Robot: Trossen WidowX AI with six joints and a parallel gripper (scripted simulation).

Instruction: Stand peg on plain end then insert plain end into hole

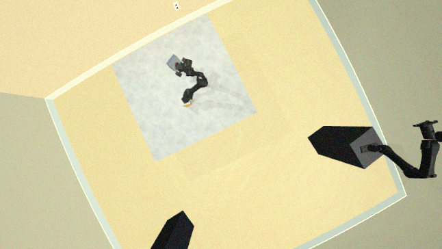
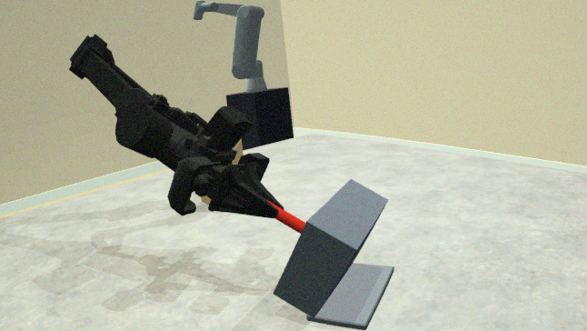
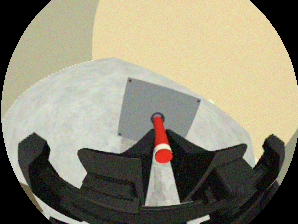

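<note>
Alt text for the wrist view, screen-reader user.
Gripper holds a red peg, its white-banded end toward the camera and its far end at the ringed hole in a gray sloped panel; insertion depth is unclear.

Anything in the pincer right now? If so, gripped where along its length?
Yes: the red peg, held partway along, between its white-banded end and the plain end toward the panel.

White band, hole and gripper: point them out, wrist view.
white band (image 3: 162, 147): wrist view, middle of the band's visible strip
hole (image 3: 157, 114): wrist view, upper rim, above the peg
gripper (image 3: 160, 132): wrist view, midway between the fingertips
</note>
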